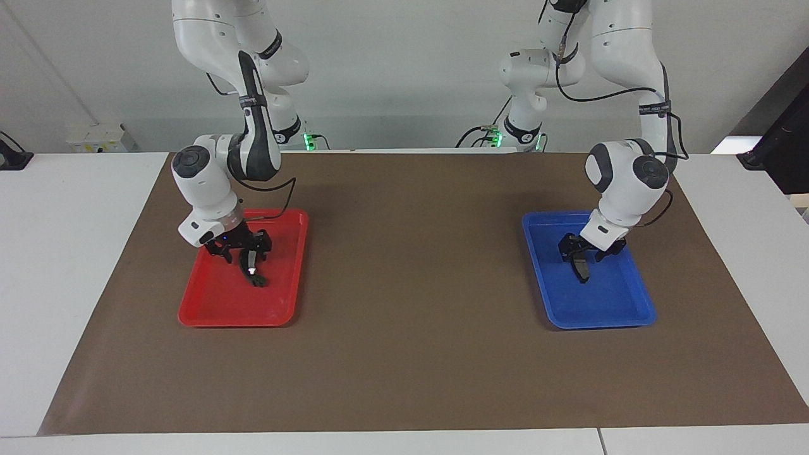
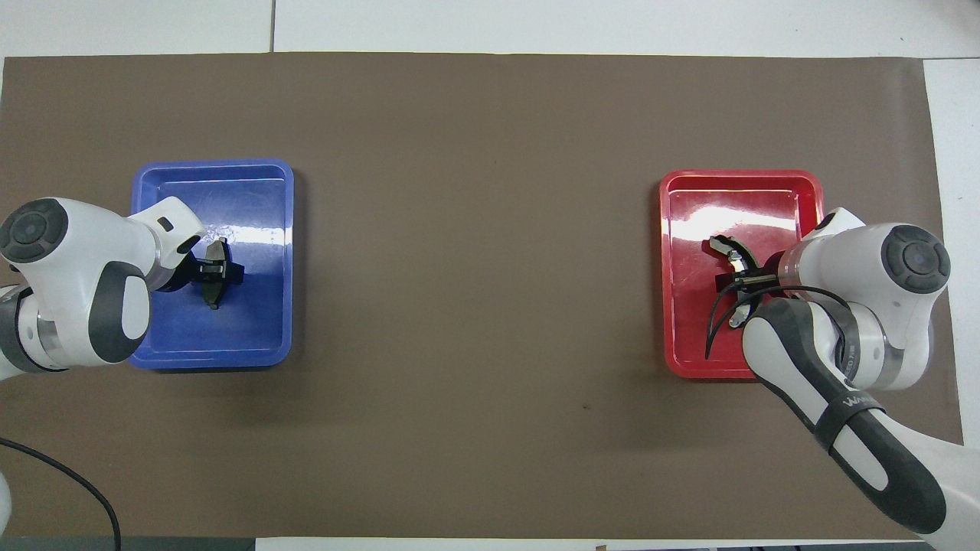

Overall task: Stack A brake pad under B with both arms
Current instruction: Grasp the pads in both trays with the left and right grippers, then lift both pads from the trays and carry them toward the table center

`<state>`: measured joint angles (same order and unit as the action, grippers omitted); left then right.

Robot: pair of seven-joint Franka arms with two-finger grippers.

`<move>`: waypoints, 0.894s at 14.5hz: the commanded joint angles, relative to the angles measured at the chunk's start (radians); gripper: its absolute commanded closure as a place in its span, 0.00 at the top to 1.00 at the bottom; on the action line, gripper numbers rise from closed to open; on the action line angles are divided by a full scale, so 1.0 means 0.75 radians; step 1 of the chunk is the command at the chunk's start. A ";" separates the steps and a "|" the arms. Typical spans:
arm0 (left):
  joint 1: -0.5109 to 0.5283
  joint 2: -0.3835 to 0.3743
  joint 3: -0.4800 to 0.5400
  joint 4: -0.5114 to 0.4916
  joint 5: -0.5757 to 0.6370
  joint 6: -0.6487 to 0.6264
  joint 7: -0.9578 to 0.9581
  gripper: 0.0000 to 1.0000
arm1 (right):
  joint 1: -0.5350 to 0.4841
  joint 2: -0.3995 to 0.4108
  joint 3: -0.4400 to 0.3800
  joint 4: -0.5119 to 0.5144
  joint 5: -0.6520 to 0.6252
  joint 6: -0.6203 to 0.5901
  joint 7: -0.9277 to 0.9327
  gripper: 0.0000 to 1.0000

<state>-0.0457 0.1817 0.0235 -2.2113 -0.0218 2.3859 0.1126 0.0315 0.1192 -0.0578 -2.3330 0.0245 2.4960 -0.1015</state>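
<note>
Blue tray at right of the facing view holds the short grey brake pad; the left claw sits down on it, still wide open and only starting to close. Red tray at left of that view holds the long crescent shoe, its silvery strip showing, with the right claw still open over it. Each part lies in its own tray, well apart on the brown-covered desk, likely so either arm can lift one for stacking.

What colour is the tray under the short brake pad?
Blue tray, clearest in the overhead view.
</note>
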 commanded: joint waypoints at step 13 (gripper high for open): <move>-0.163 -0.062 -0.009 0.267 -0.014 -0.291 0.028 0.01 | -0.001 -0.012 0.007 0.310 0.041 -0.384 0.086 0.00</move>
<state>-0.0784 0.1332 0.0117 -2.0329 -0.0220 2.1822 0.1395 0.0331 0.1173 -0.0568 -2.1464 0.0281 2.2578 -0.0474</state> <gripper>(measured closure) 0.604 0.568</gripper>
